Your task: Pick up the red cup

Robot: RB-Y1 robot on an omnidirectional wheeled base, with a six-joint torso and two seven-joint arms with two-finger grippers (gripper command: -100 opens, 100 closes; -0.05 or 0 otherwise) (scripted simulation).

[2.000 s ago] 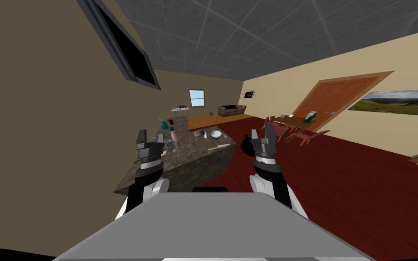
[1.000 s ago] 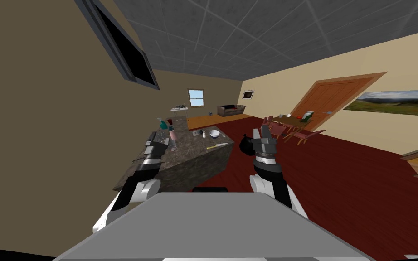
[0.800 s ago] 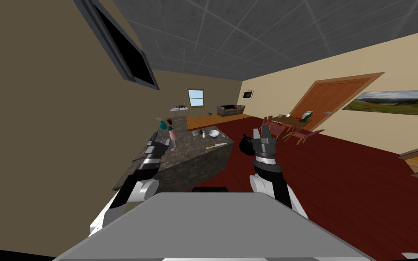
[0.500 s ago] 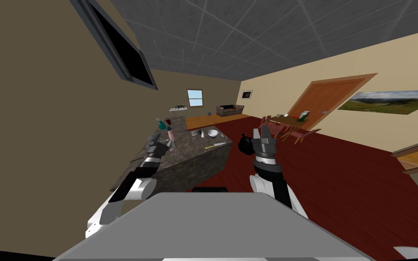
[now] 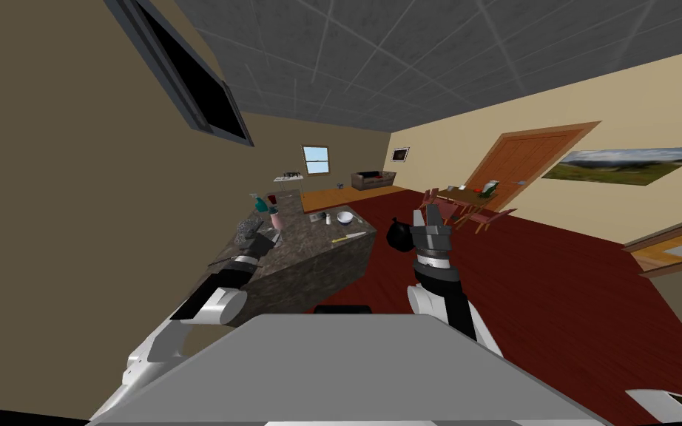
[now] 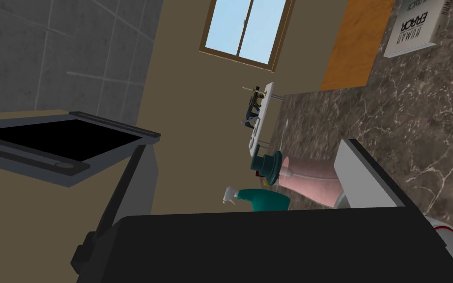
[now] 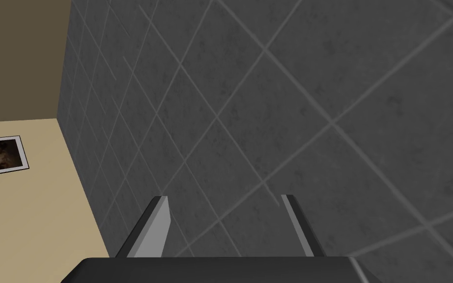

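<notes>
Reaching over the counter (image 6: 417, 108), the left end effector (image 6: 247, 147) stands wide open and empty, and the red cup (image 6: 449, 240) sits farther off, behind the pink bottle (image 6: 314, 179). It likely needs to reach farther forward, past the pink bottle, so both fingers straddle the cup before closing.

Counter (image 5: 310, 248) ahead-left, along the left wall. On it: spray bottle (image 5: 259, 201) and cup (image 5: 272, 198) at the far left end, lidded bottle (image 5: 276, 219) just nearer, bowl (image 5: 345, 217) far right, knife (image 5: 350, 237) by the right edge. Left pincer (image 5: 249, 237) over the near-left part. Bag (image 5: 399, 235) on the floor right of the counter, dining table (image 5: 469, 198) beyond it, door (image 5: 535, 159) behind that. Sofa (image 5: 373, 180) at the far wall.
</notes>
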